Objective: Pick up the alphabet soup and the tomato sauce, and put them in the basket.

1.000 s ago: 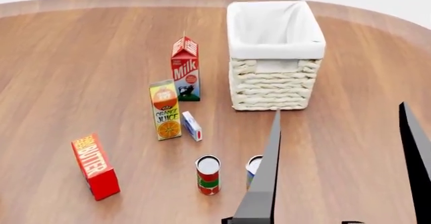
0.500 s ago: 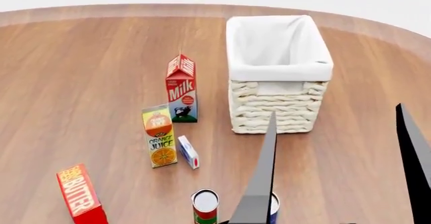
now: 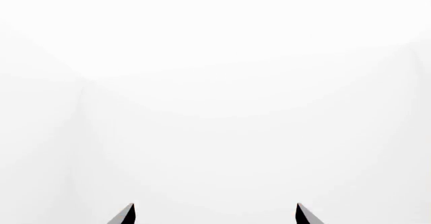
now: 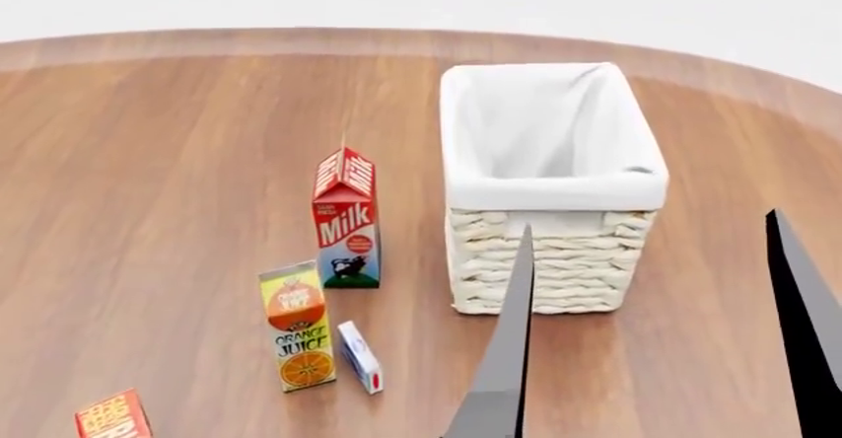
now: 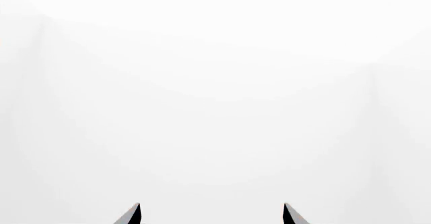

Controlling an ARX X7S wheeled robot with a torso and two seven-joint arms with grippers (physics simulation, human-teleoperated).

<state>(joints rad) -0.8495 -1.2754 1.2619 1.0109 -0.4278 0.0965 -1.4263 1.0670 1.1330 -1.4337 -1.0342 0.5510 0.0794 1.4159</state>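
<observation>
The basket (image 4: 546,265) stands on the wooden table right of centre in the head view, cream wicker with a white lining and nothing inside. The alphabet soup and the tomato sauce are out of view, below the head view's lower edge. My right gripper (image 4: 650,219) rises from the bottom right, its two dark fingers (image 4: 500,359) wide apart and holding nothing, in front of the basket. The right wrist view shows only white beyond that gripper's (image 5: 211,206) spread tips. My left gripper (image 3: 215,206) is open too, facing plain white; it does not show in the head view.
Left of the basket stand a milk carton (image 4: 346,219), an orange juice carton (image 4: 298,328) and a small white-blue box (image 4: 359,357). A red butter box (image 4: 112,418) pokes in at the bottom left. The round table's far edge (image 4: 394,36) curves behind.
The head view has shifted upward: the basket and cartons slid down the frame, both cans dropped out at the bottom, and the butter box is nearly gone. The right gripper's fingers stay spread.
</observation>
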